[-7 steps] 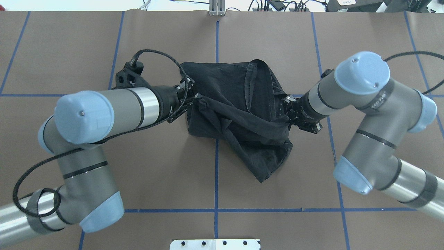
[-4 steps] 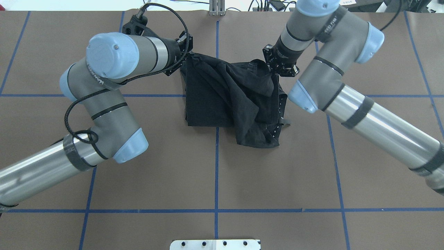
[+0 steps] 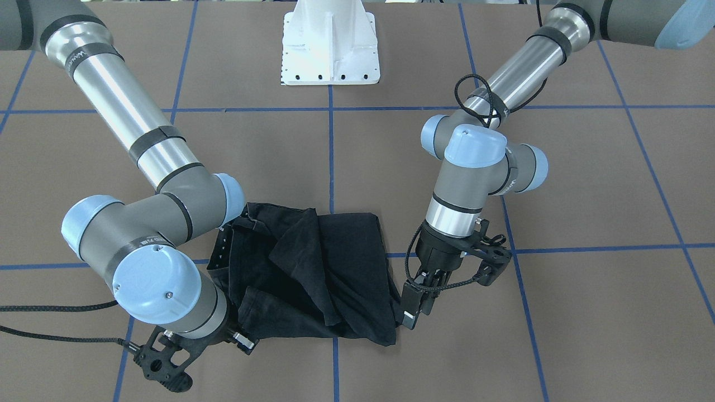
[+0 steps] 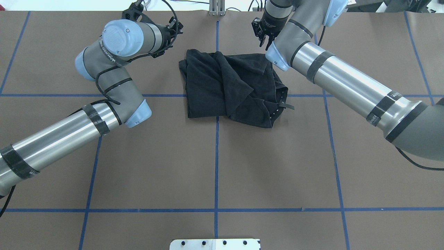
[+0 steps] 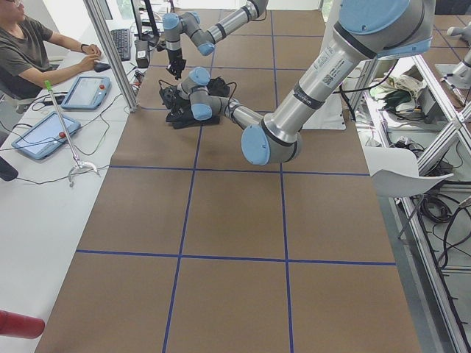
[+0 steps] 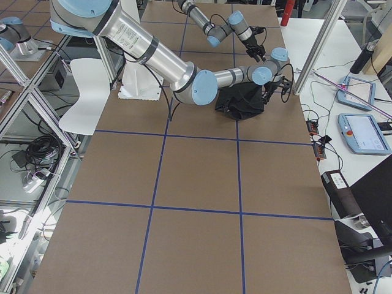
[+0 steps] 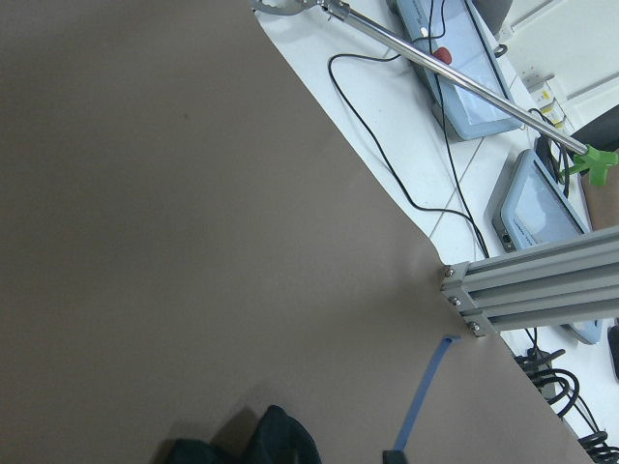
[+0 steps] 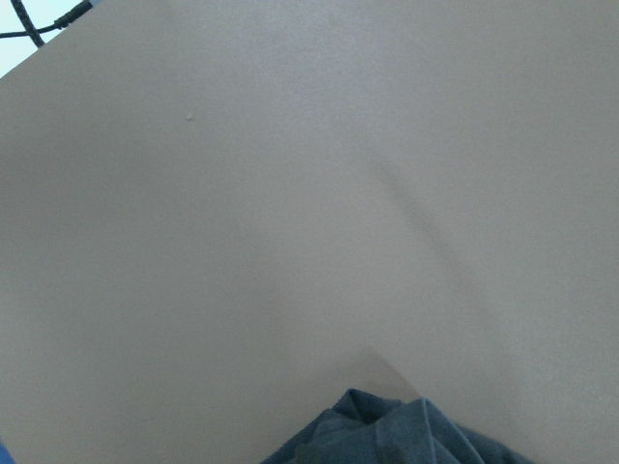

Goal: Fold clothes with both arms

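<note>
The black T-shirt (image 4: pixel 225 86) lies in a rumpled folded bundle at the far middle of the table, logo hidden. Its white-dotted neckband (image 4: pixel 277 104) shows at its right edge. It also shows in the front-facing view (image 3: pixel 313 268) and at the bottom edge of both wrist views (image 7: pixel 261 440) (image 8: pixel 406 435). My left gripper (image 4: pixel 172 27) is open and empty, off the shirt's far left corner (image 3: pixel 414 310). My right gripper (image 4: pixel 263 41) is open and empty, just beyond the shirt's far right corner (image 3: pixel 241 338).
The brown table cover carries blue tape lines (image 4: pixel 216 166). An aluminium post (image 4: pixel 216 7) stands at the far edge between the grippers. The white pedestal base (image 3: pixel 329 50) is on the robot's side. An operator (image 5: pixel 29 51) and tablets (image 5: pixel 85 92) are beyond the far edge.
Both grippers carried the shirt's near edge up and over to the far side, let go and drew back past the far edge. The shirt now lies doubled over.
</note>
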Robot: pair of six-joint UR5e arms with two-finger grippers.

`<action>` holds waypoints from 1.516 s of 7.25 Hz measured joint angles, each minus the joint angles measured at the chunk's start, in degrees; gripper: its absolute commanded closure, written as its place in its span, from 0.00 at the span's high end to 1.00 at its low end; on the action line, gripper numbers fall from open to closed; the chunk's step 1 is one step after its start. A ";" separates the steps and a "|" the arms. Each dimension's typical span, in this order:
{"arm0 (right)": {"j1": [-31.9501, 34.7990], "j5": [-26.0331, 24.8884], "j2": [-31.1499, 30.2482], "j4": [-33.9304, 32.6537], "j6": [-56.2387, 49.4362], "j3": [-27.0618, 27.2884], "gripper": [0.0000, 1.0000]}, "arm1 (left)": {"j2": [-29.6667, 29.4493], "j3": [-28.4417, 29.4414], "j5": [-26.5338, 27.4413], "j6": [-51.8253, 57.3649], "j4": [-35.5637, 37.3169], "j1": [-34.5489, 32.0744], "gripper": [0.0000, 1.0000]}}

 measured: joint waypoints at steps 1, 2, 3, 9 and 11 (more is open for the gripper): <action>0.07 0.03 0.71 1.04 0.03 -0.76 1.00 | -0.34 0.43 0.05 0.45 -0.31 -0.19 1.00; -0.02 0.19 1.14 1.34 0.39 0.04 1.00 | -0.47 0.30 -0.08 0.85 -0.43 -0.44 1.00; -0.32 0.10 0.13 1.13 1.90 3.74 1.00 | -0.33 -0.79 -0.74 2.10 -0.27 -0.91 1.00; -25.28 -33.27 -13.21 -35.08 7.52 47.52 0.77 | 20.26 -21.55 -10.35 14.02 0.42 -4.57 1.00; -28.69 -41.94 -12.82 -40.02 -3.20 47.97 0.78 | 25.35 -24.41 -10.50 15.32 0.18 -4.66 1.00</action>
